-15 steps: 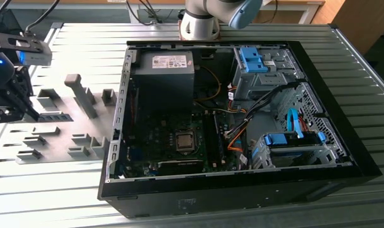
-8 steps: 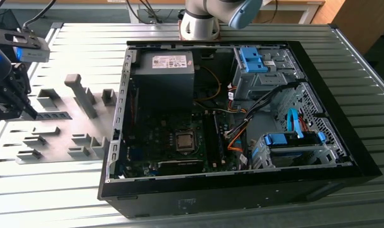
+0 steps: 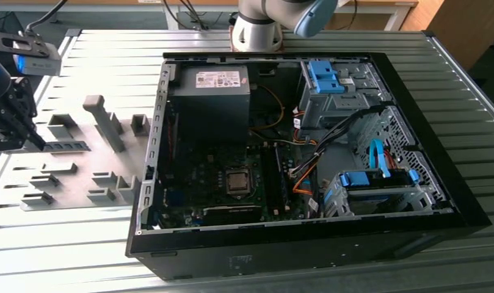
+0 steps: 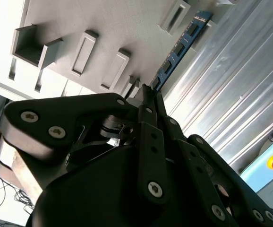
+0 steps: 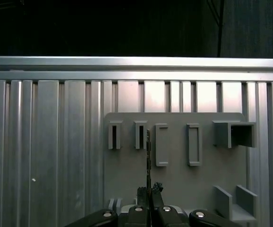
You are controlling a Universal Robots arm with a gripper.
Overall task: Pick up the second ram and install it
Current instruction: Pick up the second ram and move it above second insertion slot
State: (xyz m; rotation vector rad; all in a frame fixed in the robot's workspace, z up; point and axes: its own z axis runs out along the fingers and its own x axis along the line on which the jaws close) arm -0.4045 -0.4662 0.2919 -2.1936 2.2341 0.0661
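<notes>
The second ram (image 4: 179, 47) is a long thin board with a row of black chips, and it sticks out from my gripper (image 4: 148, 97), which is shut on about its middle. In the first wrist view the ram (image 5: 148, 156) shows edge-on as a thin line rising from the fingertips (image 5: 156, 189). It hangs over the grey fixture plate (image 5: 174, 184), between two slotted blocks. In the exterior view the gripper (image 3: 27, 137) is at the far left, over the fixture plate (image 3: 76, 183) and well away from the open computer case (image 3: 304, 244).
The case lies open on the ribbed metal table (image 3: 59, 244), showing the motherboard with its processor socket (image 3: 237, 182) and memory slots (image 3: 273, 177). Blue drive-bay clips (image 3: 324, 76), loose cables (image 3: 308, 174) and the power supply (image 3: 210, 91) crowd the case. Grey blocks (image 3: 108, 122) stand up from the plate.
</notes>
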